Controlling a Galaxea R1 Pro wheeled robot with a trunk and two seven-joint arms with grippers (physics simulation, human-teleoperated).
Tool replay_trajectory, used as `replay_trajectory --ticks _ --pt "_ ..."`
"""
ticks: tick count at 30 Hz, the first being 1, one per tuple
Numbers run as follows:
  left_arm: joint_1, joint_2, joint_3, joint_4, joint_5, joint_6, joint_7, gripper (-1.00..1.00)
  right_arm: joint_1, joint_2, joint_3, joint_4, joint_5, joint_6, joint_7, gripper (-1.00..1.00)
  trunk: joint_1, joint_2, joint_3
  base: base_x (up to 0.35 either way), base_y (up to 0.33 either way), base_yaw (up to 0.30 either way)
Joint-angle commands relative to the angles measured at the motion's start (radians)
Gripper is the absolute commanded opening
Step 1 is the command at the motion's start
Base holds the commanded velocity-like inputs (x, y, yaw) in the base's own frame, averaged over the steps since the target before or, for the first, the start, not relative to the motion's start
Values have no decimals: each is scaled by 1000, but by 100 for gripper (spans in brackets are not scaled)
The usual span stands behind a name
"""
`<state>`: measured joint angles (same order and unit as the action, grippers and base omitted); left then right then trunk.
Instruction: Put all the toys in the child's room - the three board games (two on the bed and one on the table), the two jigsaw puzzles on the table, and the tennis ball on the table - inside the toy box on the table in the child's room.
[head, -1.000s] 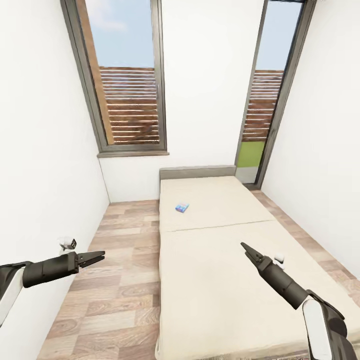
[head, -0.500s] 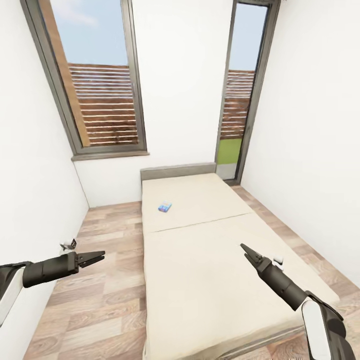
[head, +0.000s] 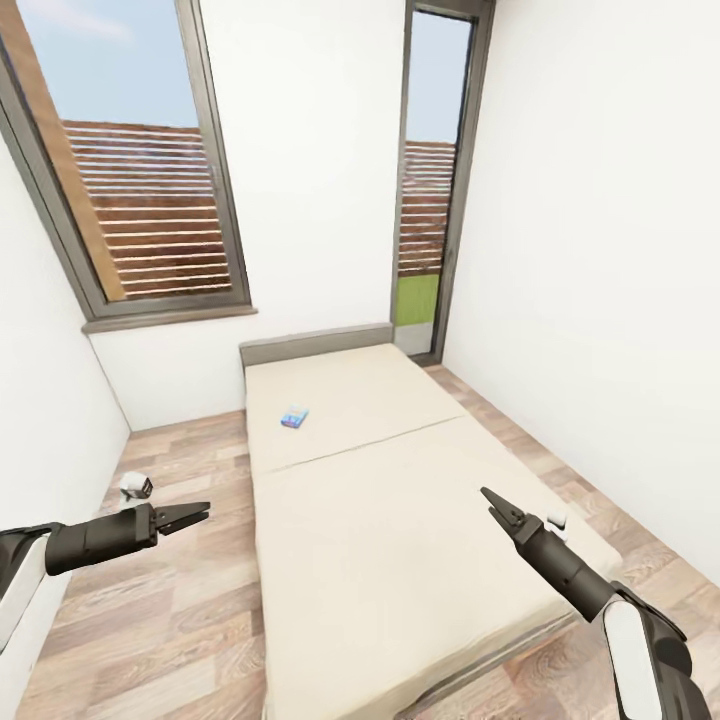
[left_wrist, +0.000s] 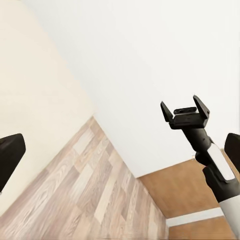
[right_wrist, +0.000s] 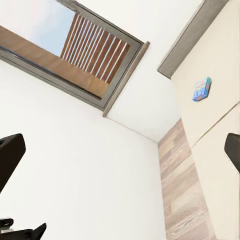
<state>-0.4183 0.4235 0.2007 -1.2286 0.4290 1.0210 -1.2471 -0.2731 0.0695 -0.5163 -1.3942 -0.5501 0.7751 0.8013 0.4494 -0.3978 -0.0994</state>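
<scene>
Small flat blue printed game box (head: 294, 416) lies on the far section of the low beige two-section mattress bed (head: 400, 540), near its grey headboard (head: 315, 344). Left gripper (head: 200, 514) over wood-plank floor (head: 170, 610), right gripper (head: 488, 496) over the mattress; both empty, fingers spread apart.

A bedroom in a home, rendered in simulation. A low beige bed (head: 400, 500) in two mattress sections, with a grey headboard (head: 315, 345), takes up most of the wood-plank floor (head: 160, 620) between plain white walls (head: 590, 250). Two tall dark-framed windows (head: 130, 170) look out on sky, a slatted wooden fence and a strip of grass, marking a domestic setting. A small blue game box (head: 294, 416) lies on the far mattress section, suggesting a child's room
</scene>
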Motion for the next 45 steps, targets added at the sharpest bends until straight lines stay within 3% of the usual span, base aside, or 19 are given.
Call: replay_trajectory --ticks 1,19,45 --pt "0 1 0 0 2 7 -2 100 -1 1 -2 0 -1 6 3 100 1 -2 -2 0 105 -273" --pt "0 0 6 0 2 7 -3 100 -1 1 -8 0 0 5 3 100 1 -2 -2 0 94 -253" --pt "0 1 7 0 3 7 -3 100 -1 2 -14 0 0 2 1 100 1 -2 -2 0 86 -16"
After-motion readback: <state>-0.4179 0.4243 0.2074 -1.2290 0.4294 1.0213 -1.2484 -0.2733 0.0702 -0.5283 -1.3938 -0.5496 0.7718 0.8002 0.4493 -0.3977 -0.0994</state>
